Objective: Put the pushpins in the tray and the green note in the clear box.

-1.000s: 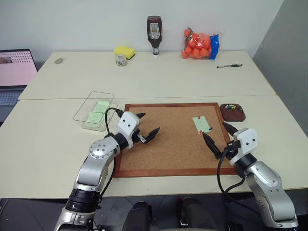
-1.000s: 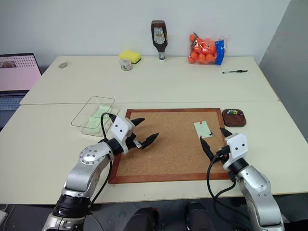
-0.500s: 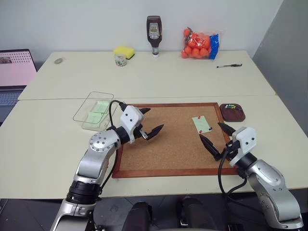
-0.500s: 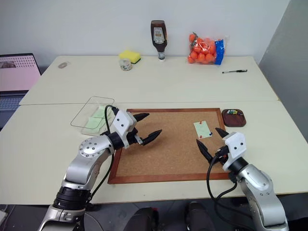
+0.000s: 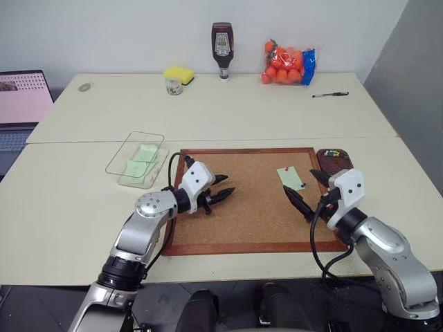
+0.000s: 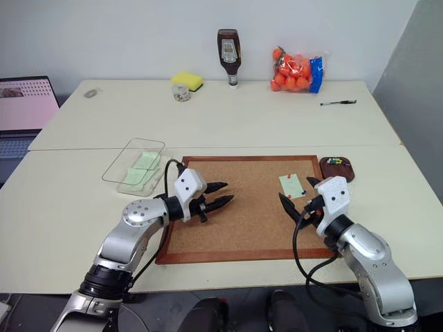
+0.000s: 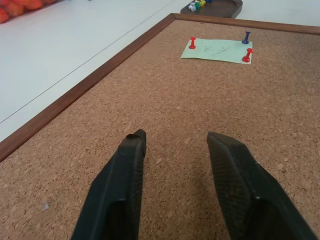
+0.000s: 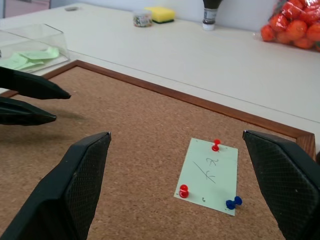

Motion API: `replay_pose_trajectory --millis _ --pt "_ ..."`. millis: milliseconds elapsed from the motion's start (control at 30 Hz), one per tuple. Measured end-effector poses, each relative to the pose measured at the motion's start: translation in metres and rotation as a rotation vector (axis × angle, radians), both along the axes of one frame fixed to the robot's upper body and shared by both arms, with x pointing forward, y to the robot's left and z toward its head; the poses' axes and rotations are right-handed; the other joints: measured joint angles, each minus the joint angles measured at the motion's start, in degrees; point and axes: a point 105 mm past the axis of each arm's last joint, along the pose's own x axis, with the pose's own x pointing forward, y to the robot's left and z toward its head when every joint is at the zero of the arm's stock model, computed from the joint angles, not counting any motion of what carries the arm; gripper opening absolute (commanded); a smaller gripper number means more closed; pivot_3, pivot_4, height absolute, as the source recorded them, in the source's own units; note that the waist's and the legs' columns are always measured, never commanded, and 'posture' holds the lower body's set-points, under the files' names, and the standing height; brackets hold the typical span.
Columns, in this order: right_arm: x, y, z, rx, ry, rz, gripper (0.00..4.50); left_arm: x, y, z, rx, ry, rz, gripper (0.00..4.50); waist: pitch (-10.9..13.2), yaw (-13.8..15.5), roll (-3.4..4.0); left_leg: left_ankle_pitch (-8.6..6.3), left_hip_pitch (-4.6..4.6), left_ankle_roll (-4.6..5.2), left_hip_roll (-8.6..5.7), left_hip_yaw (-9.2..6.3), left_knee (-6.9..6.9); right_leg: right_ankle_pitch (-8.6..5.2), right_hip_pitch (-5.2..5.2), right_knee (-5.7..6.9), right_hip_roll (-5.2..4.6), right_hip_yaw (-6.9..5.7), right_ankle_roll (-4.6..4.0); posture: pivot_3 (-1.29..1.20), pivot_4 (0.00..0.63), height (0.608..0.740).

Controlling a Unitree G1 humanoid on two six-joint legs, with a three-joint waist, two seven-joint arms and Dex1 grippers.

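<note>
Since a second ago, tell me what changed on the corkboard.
The left gripper narrowed its fingers, holding nothing, and swung toward the board's middle. The right gripper rose, wide open, closer to the green note. The note stays pinned by three pushpins; the clear box, tray and corkboard haven't moved.

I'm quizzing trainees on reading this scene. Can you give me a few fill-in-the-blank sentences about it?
1. The green note is fastened to the corkboard by ____ pushpins.
2. One of those pins is blue; the others are ____.
3. The clear box already holds pale ____ slips.
4. The right claw stands wide ____.

Missing words: three; red; green; open
</note>
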Motion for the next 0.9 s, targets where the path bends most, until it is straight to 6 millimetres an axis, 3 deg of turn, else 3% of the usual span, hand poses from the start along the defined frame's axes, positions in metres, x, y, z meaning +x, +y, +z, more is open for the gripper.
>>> replay_pose_trajectory --millis 200,567,900 --pt "0.019 -0.005 -0.001 -0.02 0.063 -0.041 4.5 -0.001 0.001 -0.013 0.024 0.055 -0.008 0.01 0.0 0.03 0.0 0.0 -0.01 0.0 0.0 -0.02 0.0 0.0 0.0 0.0 0.0 -0.02 0.0 0.0 0.15 0.74" --pt "0.064 -0.006 0.002 0.015 0.11 -0.09 4.5 0.0 0.006 -0.022 0.053 0.103 -0.004 0.01 0.0 -0.09 0.0 0.0 -0.01 0.01 0.0 0.01 -0.02 0.0 -0.02 -0.01 0.0 -0.01 0.0 0.0 0.15 0.74" --pt "0.093 -0.004 -0.025 -0.041 0.166 -0.093 4.5 -0.001 0.005 -0.022 0.06 0.1 -0.007 0.01 0.0 -0.16 0.01 0.0 0.0 0.01 0.0 0.05 -0.02 0.01 -0.02 0.01 -0.02 0.02 -0.02 0.0 0.15 0.74"
